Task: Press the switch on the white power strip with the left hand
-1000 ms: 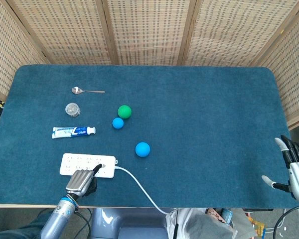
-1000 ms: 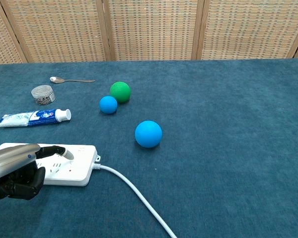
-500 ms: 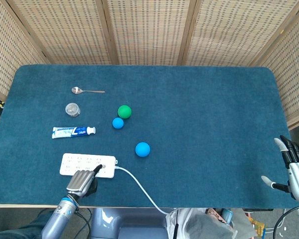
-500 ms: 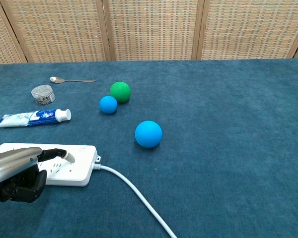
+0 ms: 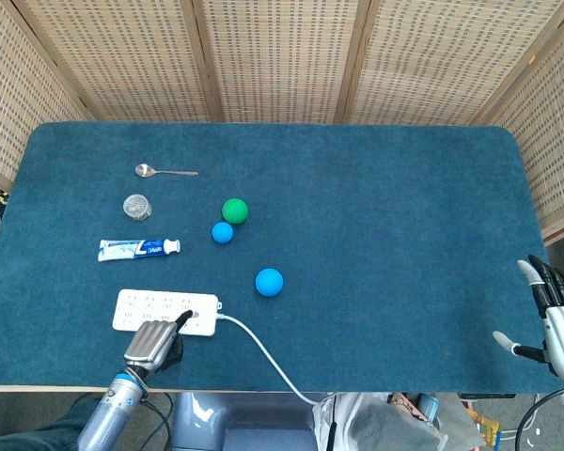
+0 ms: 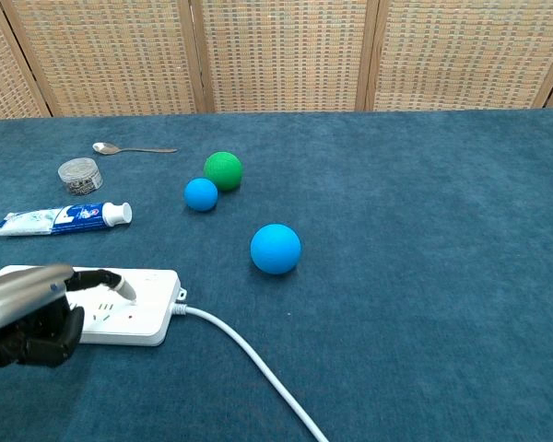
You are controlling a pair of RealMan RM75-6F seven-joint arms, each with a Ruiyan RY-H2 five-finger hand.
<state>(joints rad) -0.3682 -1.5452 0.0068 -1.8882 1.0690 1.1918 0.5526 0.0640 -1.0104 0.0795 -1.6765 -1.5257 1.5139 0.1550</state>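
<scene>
The white power strip [image 5: 162,307] [image 6: 138,313] lies near the table's front left edge, its white cable [image 5: 258,352] [image 6: 249,354] trailing off to the front. My left hand [image 5: 153,342] [image 6: 28,318] sits at the strip's front side with most fingers curled in and one finger stretched out, its tip resting on the strip's right end where the switch is. It holds nothing. My right hand [image 5: 555,315] hangs at the table's far right front corner, fingers spread, away from everything; the chest view does not show it.
Behind the strip lie a toothpaste tube [image 5: 136,248] [image 6: 60,219], a small round jar [image 5: 136,205] [image 6: 79,174] and a spoon [image 5: 164,171] [image 6: 132,148]. A green ball [image 5: 234,210] [image 6: 223,170] and two blue balls [image 5: 223,232] [image 5: 269,281] sit right of them. Wicker screens back the table.
The left hand has barely shifted, its outstretched fingertip staying on the strip's right end. The right hand has not moved.
</scene>
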